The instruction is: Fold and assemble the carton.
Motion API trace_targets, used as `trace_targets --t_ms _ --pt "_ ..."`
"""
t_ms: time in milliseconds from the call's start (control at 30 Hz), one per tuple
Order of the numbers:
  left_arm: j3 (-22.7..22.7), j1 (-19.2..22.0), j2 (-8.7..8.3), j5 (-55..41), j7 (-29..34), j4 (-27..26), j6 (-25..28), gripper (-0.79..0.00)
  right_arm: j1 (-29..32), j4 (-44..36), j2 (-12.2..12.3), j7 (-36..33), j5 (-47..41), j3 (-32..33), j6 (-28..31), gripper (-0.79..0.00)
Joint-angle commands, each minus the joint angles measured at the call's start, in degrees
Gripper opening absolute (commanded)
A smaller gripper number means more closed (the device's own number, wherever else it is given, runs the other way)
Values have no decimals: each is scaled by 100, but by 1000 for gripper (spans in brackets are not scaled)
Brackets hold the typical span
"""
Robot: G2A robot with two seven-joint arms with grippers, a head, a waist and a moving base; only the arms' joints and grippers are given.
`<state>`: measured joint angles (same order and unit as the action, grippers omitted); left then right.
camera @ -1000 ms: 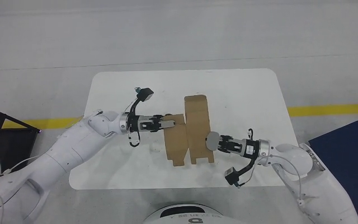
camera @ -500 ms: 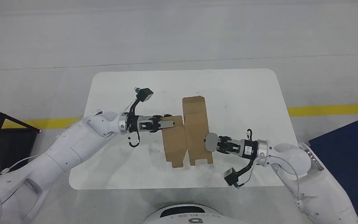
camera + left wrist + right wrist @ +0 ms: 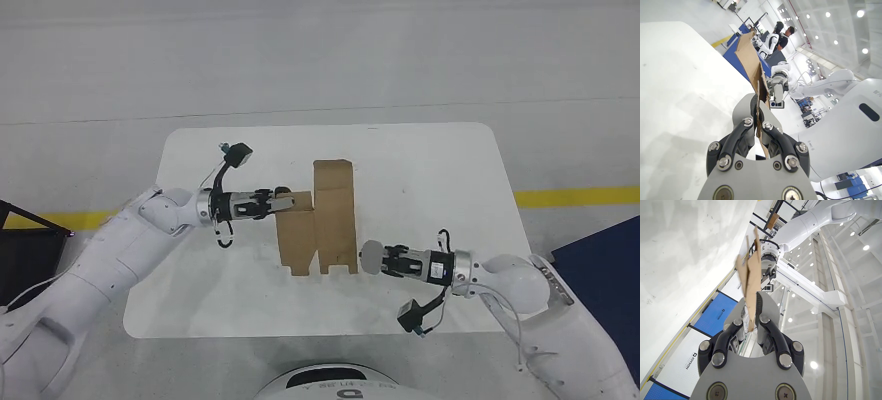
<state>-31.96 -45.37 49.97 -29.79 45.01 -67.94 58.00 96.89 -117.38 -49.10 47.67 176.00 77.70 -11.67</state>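
A flat brown carton (image 3: pixel 320 218) is held above the middle of the white table (image 3: pixel 430 170), its flaps spread out. My left gripper (image 3: pixel 296 201) is shut on the carton's left edge; in the left wrist view the cardboard (image 3: pixel 753 62) runs edge-on between the closed fingers (image 3: pixel 750 106). My right gripper (image 3: pixel 368 256) is opening by the carton's lower right corner, and in the right wrist view the carton (image 3: pixel 750 275) is loose between its parted fingers (image 3: pixel 760 306). Each wrist view shows the other arm's gripper beyond the carton.
The table's rounded edges are bare on all sides around the carton. A yellow floor line (image 3: pixel 575 196) runs past the table on both sides. A dark blue item (image 3: pixel 600 270) stands off the table's right side, and a black frame (image 3: pixel 25 235) off the left.
My left arm has carried the carton to the left and slightly toward the table's far side. My left grip has shut on it, and my right grip has begun to open.
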Motion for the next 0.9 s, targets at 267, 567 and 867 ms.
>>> trace_targets --t_ms 267,567,867 --pt "-871 -544 200 1233 -298 -374 0 -785 80 239 -52 -660 -724 114 -766 0" --pt "-1199 -845 324 1706 -389 -511 0 -785 64 93 61 -1214 0 127 171 0" --pt "-1121 -757 538 1935 -387 -337 0 -785 -659 8 334 -1268 0 -920 385 0"
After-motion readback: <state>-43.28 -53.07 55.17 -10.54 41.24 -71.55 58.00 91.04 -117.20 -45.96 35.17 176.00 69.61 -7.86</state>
